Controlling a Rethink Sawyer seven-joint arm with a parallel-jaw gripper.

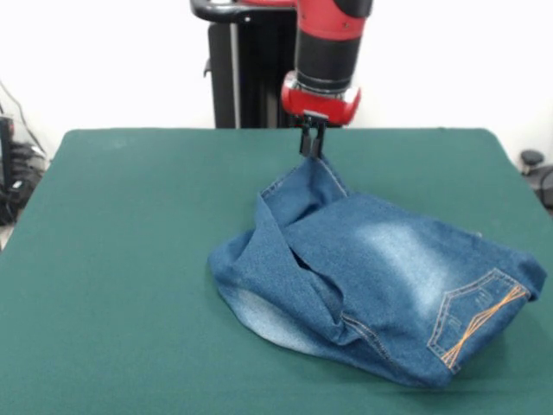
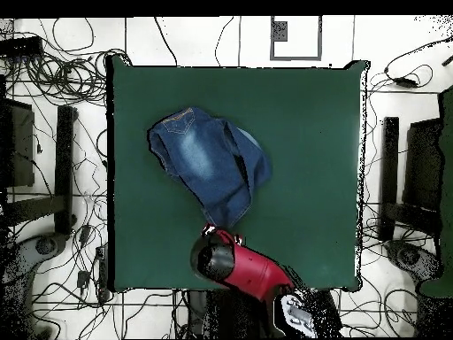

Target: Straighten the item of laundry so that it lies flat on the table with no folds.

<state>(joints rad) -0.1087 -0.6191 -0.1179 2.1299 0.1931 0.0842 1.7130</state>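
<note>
The item of laundry (image 1: 389, 277) is a pair of blue denim jeans with faded whitish patches and an orange-stitched pocket, bunched and folded on the green table (image 1: 130, 259). One edge of it is pulled up into a peak toward the far side. My gripper (image 1: 311, 147) is shut on that raised edge, just above the table. In the overhead view the jeans (image 2: 208, 164) taper down to a point held under the gripper (image 2: 223, 228), which the red arm mostly hides.
The arm's red and black body (image 2: 243, 266) hangs over the table's edge by the robot. Cables and stands (image 2: 53, 177) lie on the floor around the table. Green cloth (image 2: 310, 159) stretches wide beside the jeans.
</note>
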